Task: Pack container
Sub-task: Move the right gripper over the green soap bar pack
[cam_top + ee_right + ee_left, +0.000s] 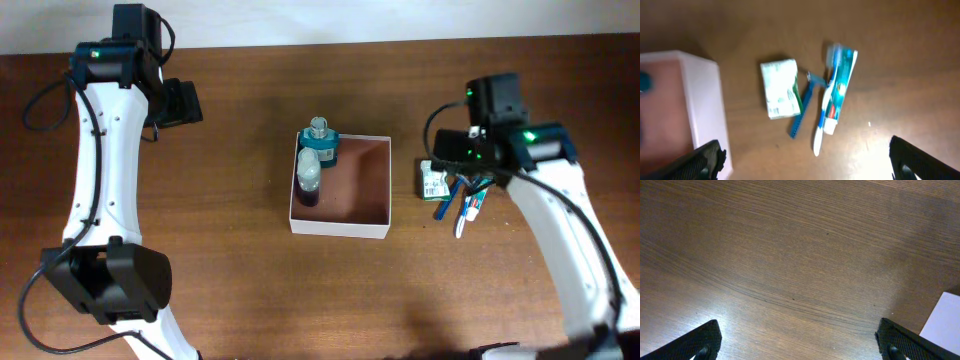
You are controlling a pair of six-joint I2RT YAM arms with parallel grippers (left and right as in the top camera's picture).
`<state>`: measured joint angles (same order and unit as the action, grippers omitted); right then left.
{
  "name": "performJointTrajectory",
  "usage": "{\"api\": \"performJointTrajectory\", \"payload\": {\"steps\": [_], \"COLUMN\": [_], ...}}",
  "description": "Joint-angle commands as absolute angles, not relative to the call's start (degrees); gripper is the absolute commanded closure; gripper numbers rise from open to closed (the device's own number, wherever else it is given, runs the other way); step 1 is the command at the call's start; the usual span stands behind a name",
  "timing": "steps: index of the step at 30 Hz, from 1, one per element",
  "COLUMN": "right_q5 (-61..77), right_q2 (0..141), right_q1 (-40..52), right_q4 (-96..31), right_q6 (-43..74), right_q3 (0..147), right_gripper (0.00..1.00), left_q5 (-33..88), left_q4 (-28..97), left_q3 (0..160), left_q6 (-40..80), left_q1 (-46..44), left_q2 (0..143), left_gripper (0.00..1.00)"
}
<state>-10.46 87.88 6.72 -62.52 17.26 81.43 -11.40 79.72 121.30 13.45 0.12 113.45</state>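
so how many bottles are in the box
2. A teal bottle at the box's far-left corner; a dark bottle right beside it along the left wall. Nothing looks hidden.

Readable text: none that I can make out in any view.
Green-and-white packet (780,88): printed face, too blurred to read.
Blue-and-white tube (840,86): coloured print, no legible letters.
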Motion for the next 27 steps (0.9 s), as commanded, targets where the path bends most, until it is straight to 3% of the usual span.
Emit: {"api": "performJointTrajectory", "payload": {"steps": [1,5,9,12,27], "right_q5": [-9.1,-7.3,-6.8,-5.8,0.3], "right_q2": [91.2,95.5,100.1,102.6,105.3], "right_q1": [6.3,6.3,6.3,6.3,6.3], "right_q4": [-63.4,-63.2,-61.9,-61.1,-55.8], "right_q6": [16.7,16.7,16.0,13.9,7.9], "right_q3": [82.3,82.3,82.3,82.3,80.2], "right_gripper": [0.02,0.04,0.28,0.34,0.34], "left_q5": [-11.8,-11.8,-11.8,-11.8,-11.8], "left_q4": [79.8,79.8,79.8,79.8,79.8], "left_q3": [122.1,122.1,122.1,122.1,122.1], "left_q6": [13.2,13.2,13.2,13.2,13.2], "left_q1": [0.0,0.0,0.0,0.0,0.0], "left_q2": [111.9,111.9,111.9,111.9,111.9], "left_gripper": [0.01,0.01,0.01,0.01,0.01]}}
